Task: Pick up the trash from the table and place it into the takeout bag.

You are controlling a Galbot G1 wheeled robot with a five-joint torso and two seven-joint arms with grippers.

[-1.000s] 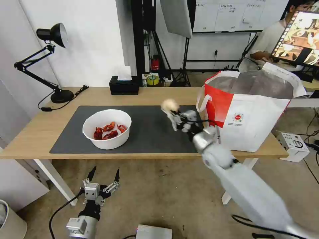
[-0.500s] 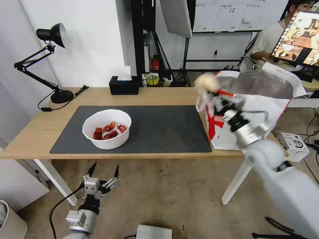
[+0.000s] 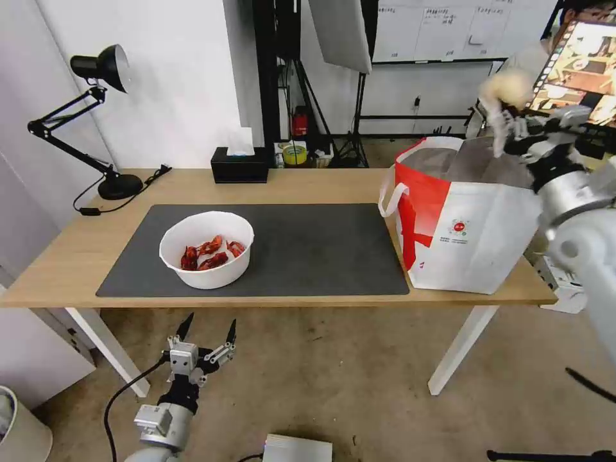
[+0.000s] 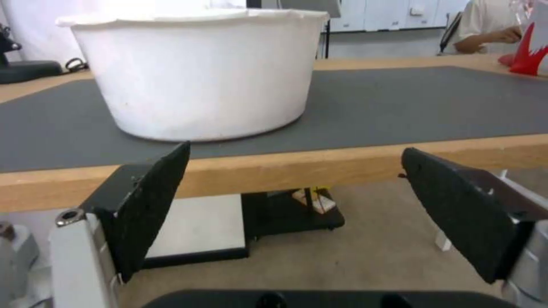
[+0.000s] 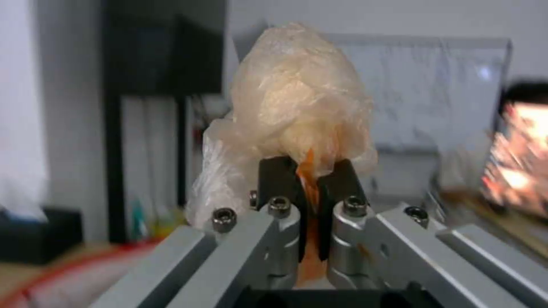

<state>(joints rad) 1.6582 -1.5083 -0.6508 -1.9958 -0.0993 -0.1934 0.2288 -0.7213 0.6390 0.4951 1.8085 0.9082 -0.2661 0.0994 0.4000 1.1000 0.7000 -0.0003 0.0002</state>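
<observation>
The right gripper (image 3: 507, 131), clamped on a tan film-skinned lump (image 3: 504, 86), hangs above the open mouth of the white takeout bag with red side panels (image 3: 471, 215) at the right end of the light-wood table (image 3: 58, 256). The left gripper (image 3: 205, 333), fingers apart, waits below the table's front edge. A white round bowl (image 3: 206, 249) of red crayfish shells sits on the dark grey mat (image 3: 308, 247); the left wrist view shows its plain side wall.

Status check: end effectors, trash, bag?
Right end effector shut on film-skinned lump, above takeout bag mouth. Left end effector open, parked below table edge. Bowl on mat. Nothing blocking.
</observation>
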